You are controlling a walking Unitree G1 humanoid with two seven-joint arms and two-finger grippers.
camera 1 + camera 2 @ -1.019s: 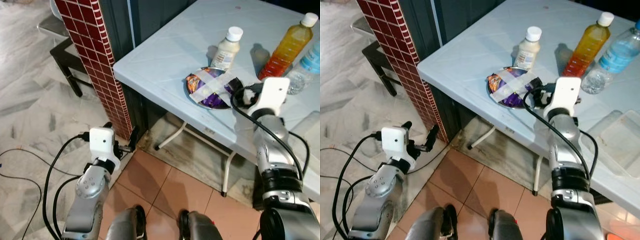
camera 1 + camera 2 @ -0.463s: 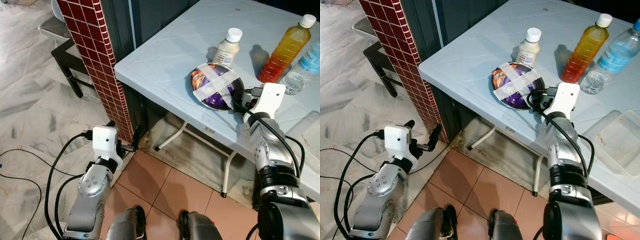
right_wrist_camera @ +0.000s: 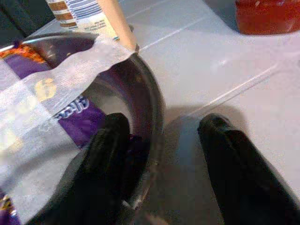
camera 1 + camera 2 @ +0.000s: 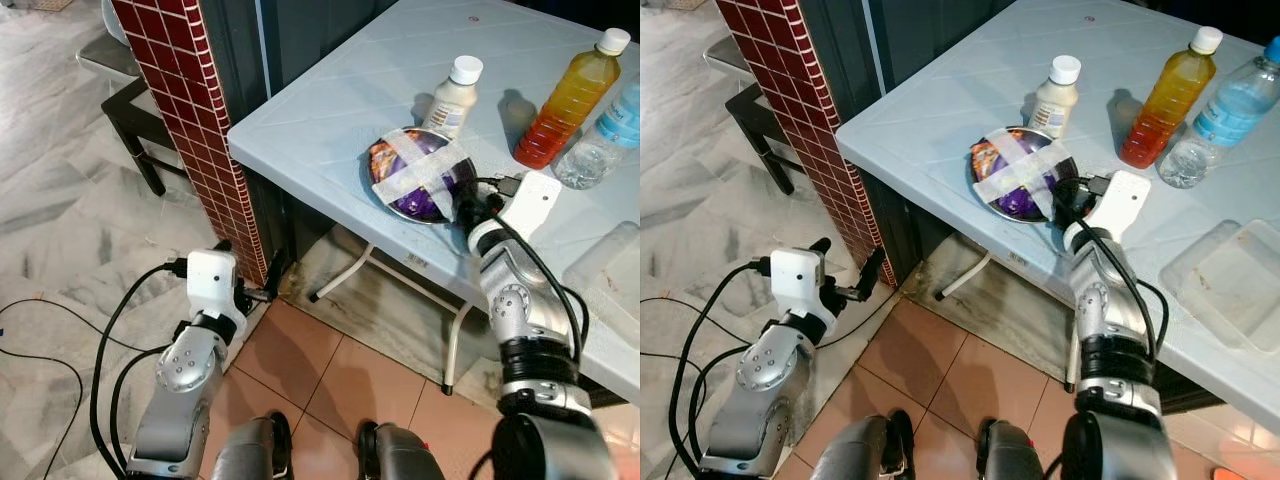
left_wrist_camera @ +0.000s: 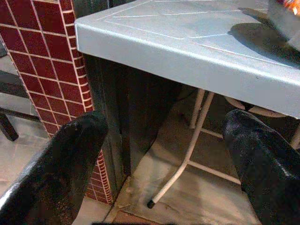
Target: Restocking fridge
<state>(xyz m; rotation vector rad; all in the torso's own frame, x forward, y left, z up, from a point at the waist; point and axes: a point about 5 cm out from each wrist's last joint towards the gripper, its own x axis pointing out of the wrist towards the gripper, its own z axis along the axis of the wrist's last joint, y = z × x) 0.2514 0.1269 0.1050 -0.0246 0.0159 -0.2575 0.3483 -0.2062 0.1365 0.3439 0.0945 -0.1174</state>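
Observation:
A steel bowl (image 4: 388,197) with purple snack packets taped over by two white strips sits near the front edge of the pale blue table (image 4: 320,110). My right gripper (image 4: 466,207) is at the bowl's right rim (image 3: 153,105). It is open, with one finger (image 3: 110,154) inside the bowl and the other finger (image 3: 229,159) outside on the tabletop. Behind the bowl stands a cream bottle (image 4: 450,100); an orange juice bottle (image 4: 565,100) and a water bottle (image 4: 600,150) stand at the right. My left gripper (image 4: 245,264) hangs open and low beside the tiled pillar.
A red tiled pillar (image 4: 190,110) stands left of the table's corner, with a black bench (image 4: 130,110) beyond it. White folding legs (image 4: 345,280) run under the table. A clear plastic container (image 4: 612,268) lies at the table's right. Cables (image 4: 40,360) trail on the floor.
My right gripper has dropped lower and closed in on the bowl's rim. The bowl has turned and slid slightly left. The left arm has barely moved.

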